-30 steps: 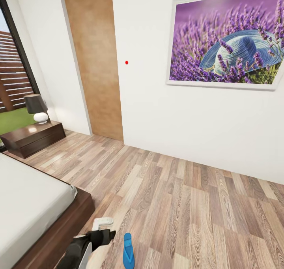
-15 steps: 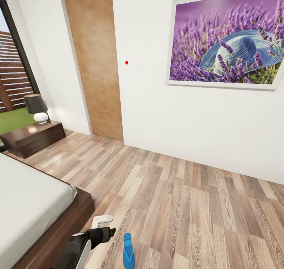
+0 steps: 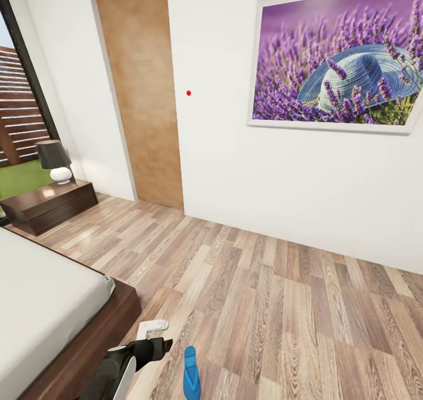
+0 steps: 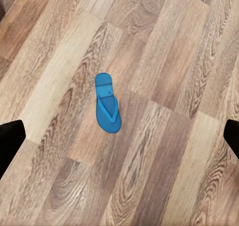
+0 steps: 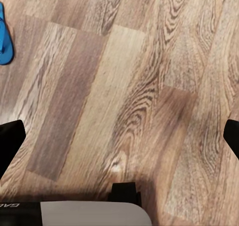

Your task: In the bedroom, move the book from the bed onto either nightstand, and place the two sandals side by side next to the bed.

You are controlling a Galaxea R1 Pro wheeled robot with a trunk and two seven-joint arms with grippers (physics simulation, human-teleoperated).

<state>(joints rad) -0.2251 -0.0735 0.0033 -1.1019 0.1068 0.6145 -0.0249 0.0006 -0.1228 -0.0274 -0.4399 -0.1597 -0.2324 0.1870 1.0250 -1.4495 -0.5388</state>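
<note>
— Hovering above the floor (image 4: 59, 86), the left gripper (image 4: 119, 136) has its jaws spread wide; the sandal (image 4: 107, 110) lies flat at 12 o'clock between them.

— The risk? A skewed descent may push the thin sole away. The right gripper (image 5: 119, 136) is spread too.

A lavender picture (image 3: 339, 59) hangs; a lamp (image 3: 54, 160) stands.

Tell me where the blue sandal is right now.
The sandal lies flat on the wood floor at the head view's bottom edge, just right of the left hand, off the bed's foot corner.
</note>
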